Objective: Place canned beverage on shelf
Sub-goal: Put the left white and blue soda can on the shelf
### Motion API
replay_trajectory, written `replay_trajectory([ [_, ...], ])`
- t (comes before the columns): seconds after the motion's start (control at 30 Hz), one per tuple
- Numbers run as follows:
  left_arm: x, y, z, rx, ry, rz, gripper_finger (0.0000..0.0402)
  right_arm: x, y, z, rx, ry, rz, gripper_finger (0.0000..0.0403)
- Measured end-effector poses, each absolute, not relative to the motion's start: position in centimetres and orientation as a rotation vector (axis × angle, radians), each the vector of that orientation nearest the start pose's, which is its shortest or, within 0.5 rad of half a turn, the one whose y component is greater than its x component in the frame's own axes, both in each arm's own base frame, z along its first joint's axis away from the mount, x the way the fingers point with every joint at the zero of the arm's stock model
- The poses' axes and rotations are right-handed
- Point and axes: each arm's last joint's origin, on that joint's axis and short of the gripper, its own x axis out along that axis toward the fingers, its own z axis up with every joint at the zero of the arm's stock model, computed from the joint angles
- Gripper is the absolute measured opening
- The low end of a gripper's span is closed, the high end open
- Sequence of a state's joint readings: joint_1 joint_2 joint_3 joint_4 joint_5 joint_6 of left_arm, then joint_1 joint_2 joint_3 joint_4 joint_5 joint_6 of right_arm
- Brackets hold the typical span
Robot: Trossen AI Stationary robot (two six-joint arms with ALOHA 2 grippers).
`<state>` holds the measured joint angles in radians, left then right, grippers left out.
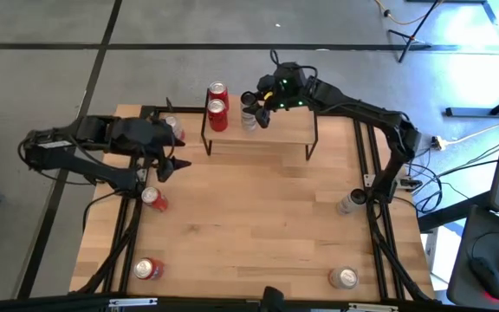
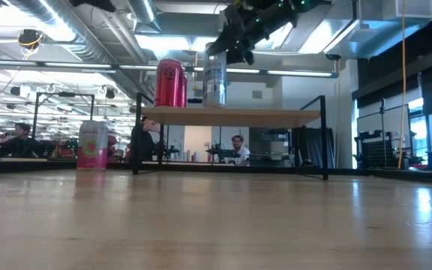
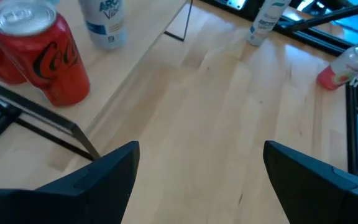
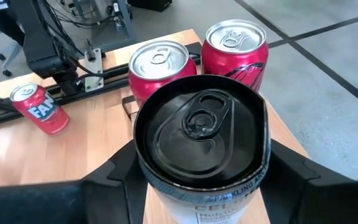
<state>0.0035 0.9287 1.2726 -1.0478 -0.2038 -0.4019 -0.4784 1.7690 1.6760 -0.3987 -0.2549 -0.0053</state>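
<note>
Right gripper (image 1: pixel 254 104) clamped on a silver can (image 2: pixel 214 77) standing on the shelf (image 1: pixel 289 130).
We see two red cans (image 4: pixel 191 53) just beside it at the shelf's left end, bare light wood to its right; the wrist view shows its dark lid; left gripper (image 3: pixel 197 180), jaws apart, hovers over open tabletop (image 1: pixel 258 225).

The right tool (image 4: pixel 201 180) leaves the held can's (image 4: pixel 201 140) lower body in view.
</note>
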Motion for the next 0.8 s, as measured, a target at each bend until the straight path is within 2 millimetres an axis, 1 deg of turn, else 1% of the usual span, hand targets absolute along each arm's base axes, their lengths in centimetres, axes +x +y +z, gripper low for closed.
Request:
replay_trajectory([
  [0.17, 14.2, 0.8, 38.5, -0.329, 0.627, 0.316, 0.033, 36.9, -18.4, 35.0, 0.196, 0.438, -0.228, 0.021],
  [0.4, 14.4, 0.8, 38.4, -0.32, 0.624, 0.306, 0.033, 37.8, -19.0, 34.3, 0.174, 0.406, -0.263, 0.021],
  [0.57, 14.5, 0.8, 38.5, -0.322, 0.607, 0.304, 0.033, 37.9, -19.6, 34.4, 0.144, 0.378, -0.366, 0.021],
  [0.7, 14.5, 0.9, 38.5, -0.326, 0.602, 0.315, 0.033, 37.8, -20.0, 34.3, 0.144, 0.374, -0.382, 0.021],
  [0.8, 14.5, 0.9, 38.5, -0.38, 0.592, 0.34, 0.033, 37.9, -20.1, 34.2, 0.149, 0.372, -0.399, 0.021],
])
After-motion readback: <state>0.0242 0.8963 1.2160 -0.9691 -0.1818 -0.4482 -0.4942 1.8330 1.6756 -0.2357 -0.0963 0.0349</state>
